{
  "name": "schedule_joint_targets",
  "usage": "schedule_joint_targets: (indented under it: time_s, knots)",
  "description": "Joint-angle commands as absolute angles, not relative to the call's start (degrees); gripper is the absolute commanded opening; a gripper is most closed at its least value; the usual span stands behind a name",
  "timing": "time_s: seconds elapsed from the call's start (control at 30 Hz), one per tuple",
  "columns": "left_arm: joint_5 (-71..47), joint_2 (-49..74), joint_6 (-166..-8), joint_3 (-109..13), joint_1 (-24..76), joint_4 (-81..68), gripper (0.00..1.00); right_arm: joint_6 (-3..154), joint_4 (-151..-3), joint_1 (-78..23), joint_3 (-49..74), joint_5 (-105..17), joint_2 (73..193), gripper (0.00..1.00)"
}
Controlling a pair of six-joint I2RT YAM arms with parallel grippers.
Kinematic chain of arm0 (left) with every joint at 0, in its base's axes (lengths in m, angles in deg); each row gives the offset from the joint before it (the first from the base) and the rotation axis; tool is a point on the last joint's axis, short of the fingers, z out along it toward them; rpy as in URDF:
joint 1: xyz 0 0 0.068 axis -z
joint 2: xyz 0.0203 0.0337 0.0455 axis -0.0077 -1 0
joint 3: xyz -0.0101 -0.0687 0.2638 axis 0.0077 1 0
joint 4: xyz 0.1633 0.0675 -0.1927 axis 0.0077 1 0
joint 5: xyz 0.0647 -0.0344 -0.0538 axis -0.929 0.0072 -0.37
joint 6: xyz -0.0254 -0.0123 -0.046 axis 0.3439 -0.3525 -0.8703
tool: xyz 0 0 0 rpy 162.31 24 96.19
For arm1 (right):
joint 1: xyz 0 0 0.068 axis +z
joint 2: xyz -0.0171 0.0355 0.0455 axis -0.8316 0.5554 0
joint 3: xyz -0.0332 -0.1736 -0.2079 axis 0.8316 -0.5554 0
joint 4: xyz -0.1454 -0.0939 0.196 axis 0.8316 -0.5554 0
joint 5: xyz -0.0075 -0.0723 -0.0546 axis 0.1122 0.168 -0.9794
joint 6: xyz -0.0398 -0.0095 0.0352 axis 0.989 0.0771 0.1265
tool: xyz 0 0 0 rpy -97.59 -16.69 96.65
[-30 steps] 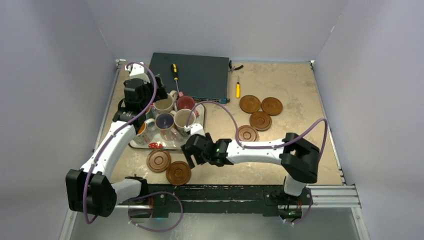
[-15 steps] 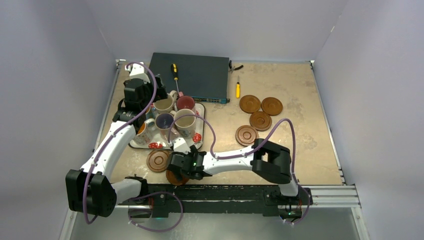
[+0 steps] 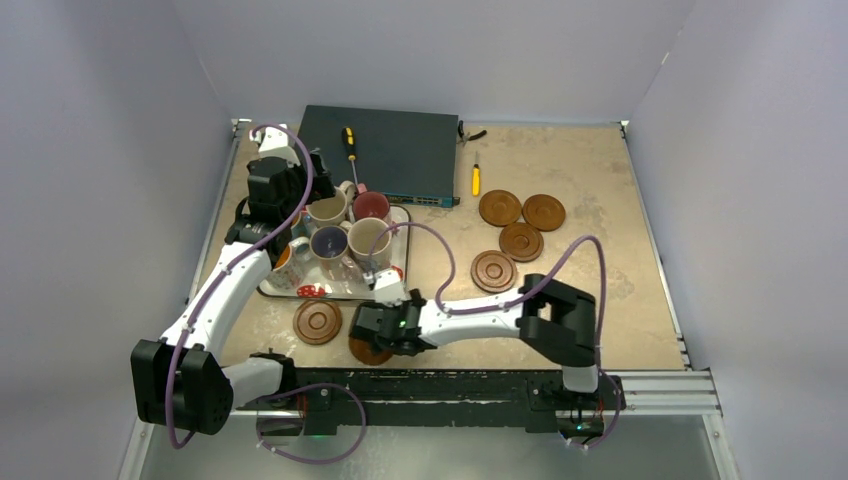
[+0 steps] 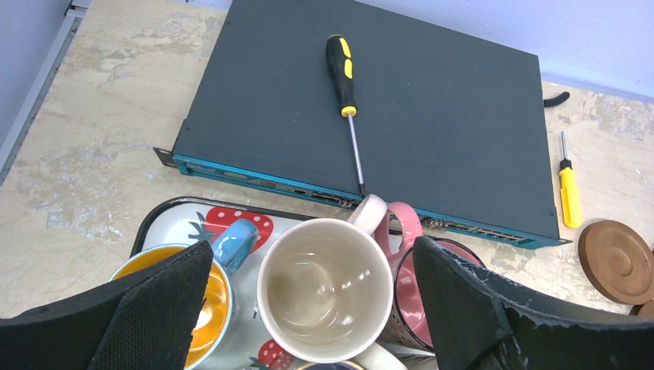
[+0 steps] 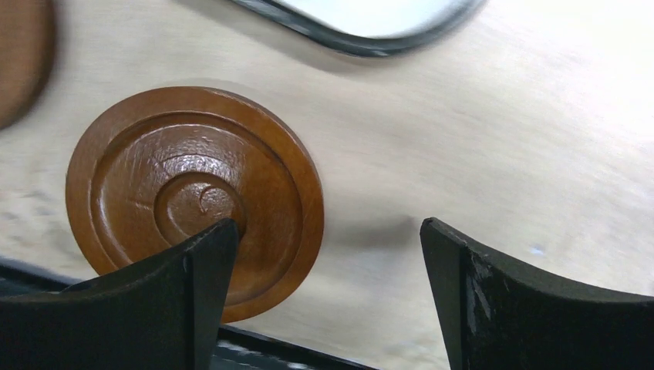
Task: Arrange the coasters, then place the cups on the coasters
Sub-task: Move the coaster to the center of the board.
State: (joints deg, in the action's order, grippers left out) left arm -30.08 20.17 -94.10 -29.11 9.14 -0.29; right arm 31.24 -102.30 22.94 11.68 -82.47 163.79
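Several cups stand on the strawberry-print tray (image 3: 331, 294): a cream cup (image 3: 328, 209), a red-pink one (image 3: 371, 206), a purple one (image 3: 329, 242), another cream one (image 3: 368, 240) and an orange one (image 3: 288, 262). My left gripper (image 4: 314, 254) hangs open over the cream cup (image 4: 324, 289), one finger on each side. Four coasters (image 3: 500, 207) (image 3: 543, 211) (image 3: 521, 241) (image 3: 494, 271) lie at the right. Another coaster (image 3: 317, 322) lies below the tray. My right gripper (image 5: 330, 227) is open low over the near coaster (image 5: 177, 177). Its left finger overlaps that disc and its right finger is over bare table.
A dark flat box (image 3: 380, 150) sits at the back with a black-and-yellow screwdriver (image 3: 349, 143) on it. A small yellow screwdriver (image 3: 475, 180) lies beside it. The table's black near edge (image 3: 450, 385) runs just in front of the near coaster. The tray's corner (image 5: 370, 35) lies just beyond the right gripper.
My right arm has come down and toward the near edge, from beside the tray to over the near coaster, and its jaws have widened slightly. The left arm has not moved.
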Motion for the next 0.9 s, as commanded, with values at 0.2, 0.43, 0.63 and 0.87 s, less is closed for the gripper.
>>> schedule_joint_targets:
  time_s: [0.2, 0.43, 0.63, 0.87]
  knots:
    - [-29.09, 21.38, -94.95, -29.58, 9.51, -1.72, 0.96, 24.35, -114.69, 11.81, -8.03, -84.01, 144.86, 0.92]
    - [-29.00, 21.40, -94.98, -29.53, 9.56, -1.72, 0.96, 25.76, -114.78, 10.27, -6.13, -84.90, 139.92, 0.94]
    - [-29.33, 21.56, -94.95, -29.53, 9.49, -1.72, 0.96, 29.90, -109.29, 10.38, -0.76, -81.86, 143.36, 0.93]
    - [-29.40, 21.30, -94.84, -29.52, 9.54, -1.72, 0.96, 31.35, -105.76, 10.49, 3.34, -79.21, 150.60, 0.80]
